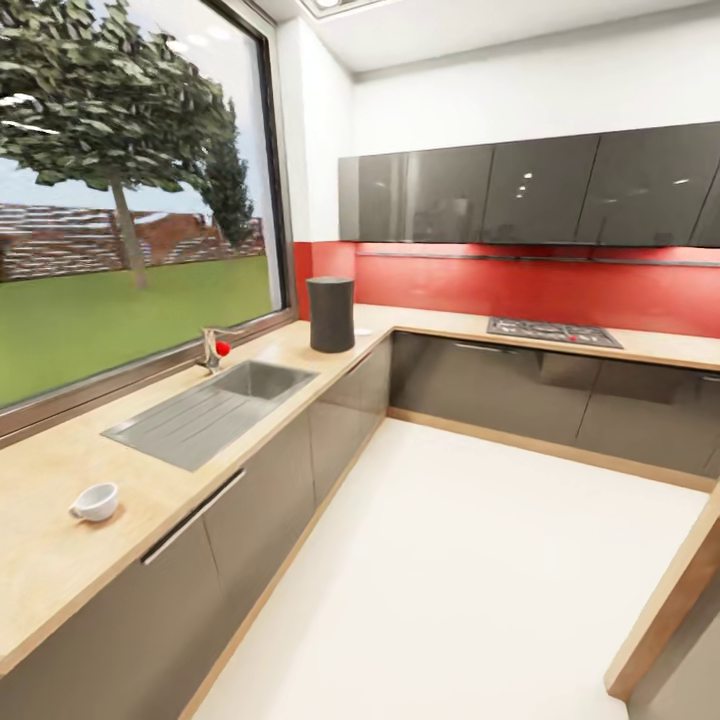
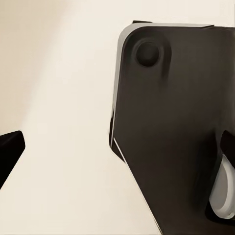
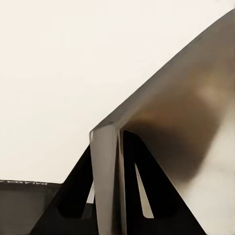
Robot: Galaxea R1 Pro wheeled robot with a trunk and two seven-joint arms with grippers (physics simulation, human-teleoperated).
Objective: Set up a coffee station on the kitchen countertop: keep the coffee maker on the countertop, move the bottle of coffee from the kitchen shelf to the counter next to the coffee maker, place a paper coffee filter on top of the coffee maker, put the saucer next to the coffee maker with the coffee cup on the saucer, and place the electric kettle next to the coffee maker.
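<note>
- We looked down an L-shaped kitchen from the head view, with the countertop [image 1: 60,560] running along our left under a wide window.
- The coffee cup [image 1: 96,501] sat alone on that worktop, nearest us, short of the sink [image 1: 215,410], with no saucer under it.
- The coffee maker [image 1: 330,314] stood at the far corner by the red backsplash, well apart from the cup.
- Both wrist views gave dark robot parts over pale floor, and the right one also a shiny grey-brown metallic object, so we could not tell whether either pair of jaws was apart or together.
- We judged the main risk to be the cup's place near the counter's front edge: a trunk turn or an arm swung in low could knock it off.
- The cabinet fronts [image 1: 270,480] lay close beside our path, so the base could scrape them while driving.
</note>
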